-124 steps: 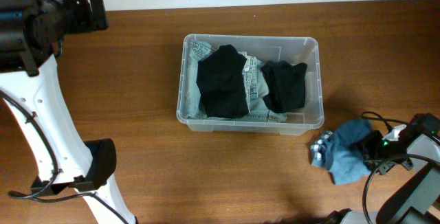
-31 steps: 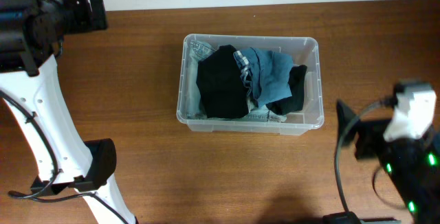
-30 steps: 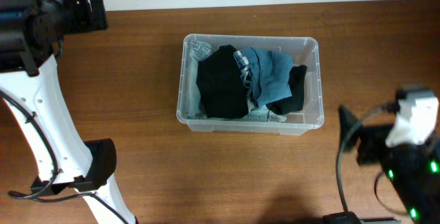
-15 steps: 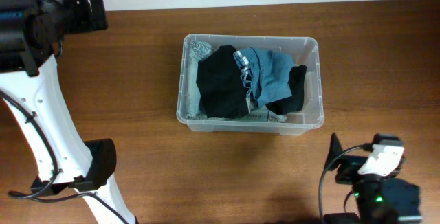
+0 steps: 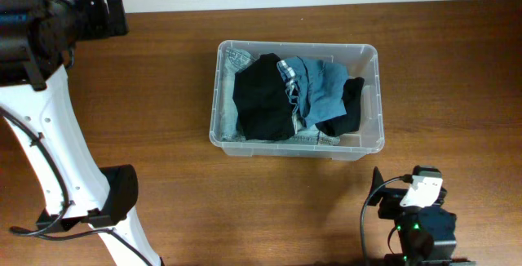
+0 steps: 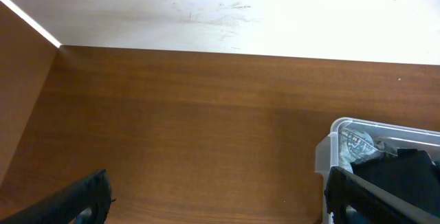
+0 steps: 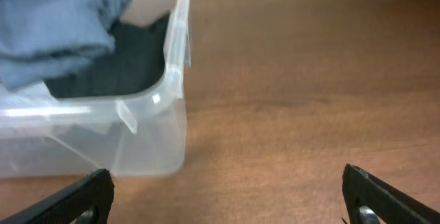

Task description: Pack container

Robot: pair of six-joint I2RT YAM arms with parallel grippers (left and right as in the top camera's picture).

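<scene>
The container, a clear plastic tub, stands in the middle of the table. Inside lie a black garment, a blue garment draped over a second black piece, and pale denim underneath. My right gripper is open and empty, low over bare wood just off the container's corner. My left gripper is open and empty too, high over the table's far left, with the container's corner at its right edge.
The left arm reaches over the far left corner, its white link running down the left side. The right arm sits at the near edge, right of centre. A pale wall backs the table.
The blue garment, earlier on the table by my right gripper, now lies in the container. The right arm has risen and shifted slightly left. The left arm is still.
</scene>
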